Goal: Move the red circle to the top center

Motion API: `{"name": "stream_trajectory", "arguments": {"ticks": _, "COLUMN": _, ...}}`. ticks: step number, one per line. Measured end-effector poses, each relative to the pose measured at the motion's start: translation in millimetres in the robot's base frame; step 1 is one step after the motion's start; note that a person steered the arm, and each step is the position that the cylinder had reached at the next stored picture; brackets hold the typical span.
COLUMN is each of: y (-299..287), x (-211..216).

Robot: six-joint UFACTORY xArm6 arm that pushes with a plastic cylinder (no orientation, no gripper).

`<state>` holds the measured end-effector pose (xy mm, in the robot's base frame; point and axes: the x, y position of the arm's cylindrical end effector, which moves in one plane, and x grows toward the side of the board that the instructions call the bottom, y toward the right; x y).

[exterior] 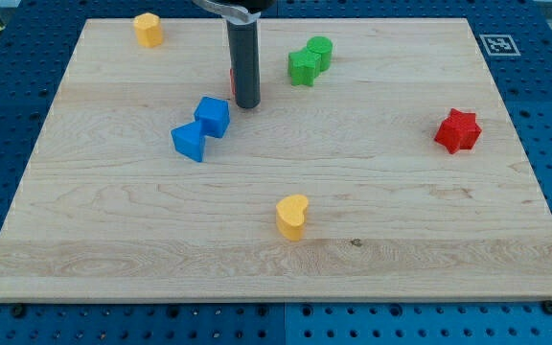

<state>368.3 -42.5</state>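
The red circle (232,82) is almost wholly hidden behind my rod; only a thin red sliver shows at the rod's left edge, in the upper middle of the wooden board (372,240). My tip (247,104) rests on the board directly in front of it, touching or nearly touching. A blue cube (213,116) lies just to the lower left of the tip, with a second blue block (190,141) against it.
A green star-like block (304,66) and a green cylinder (320,51) sit together right of the rod. A yellow block (148,29) is at the top left, a red star (458,130) at the right, a yellow heart (292,216) at the lower middle.
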Motion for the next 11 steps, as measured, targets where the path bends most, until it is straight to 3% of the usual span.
{"name": "stream_trajectory", "arguments": {"ticks": 2, "y": -11, "x": -11}}
{"name": "stream_trajectory", "arguments": {"ticks": 8, "y": -28, "x": -110}}
{"name": "stream_trajectory", "arguments": {"ticks": 11, "y": -1, "x": -123}}
